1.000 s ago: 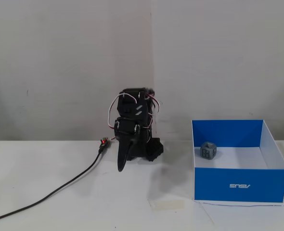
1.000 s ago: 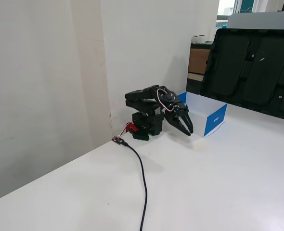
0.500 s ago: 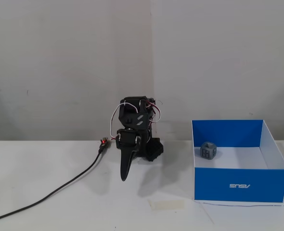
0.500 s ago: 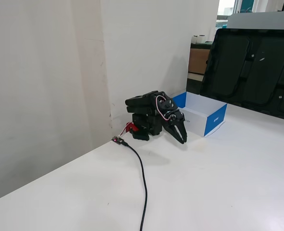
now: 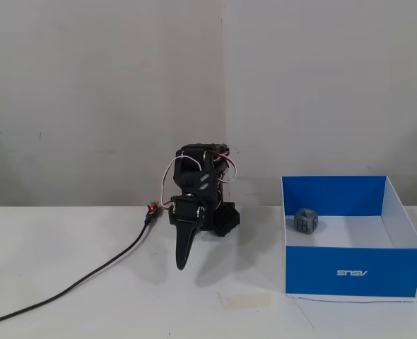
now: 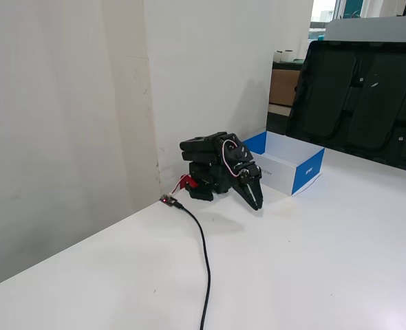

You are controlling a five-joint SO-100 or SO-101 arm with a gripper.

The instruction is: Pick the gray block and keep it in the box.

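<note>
The gray block (image 5: 306,221) lies inside the box (image 5: 350,272), near its back left corner, on the white floor. The box is blue outside with a white logo and stands at the right in a fixed view; it also shows in the other fixed view (image 6: 306,172), where the block is hidden by the box wall. My gripper (image 5: 183,261) is folded down at the arm's base, left of the box, with its fingers together and pointing at the table. It holds nothing. It also shows in the other fixed view (image 6: 256,204).
A black cable (image 5: 88,279) runs from the arm's base to the front left across the white table. A strip of tape (image 5: 245,301) lies in front of the arm. A wall stands right behind. Black panels (image 6: 358,96) stand beyond the box.
</note>
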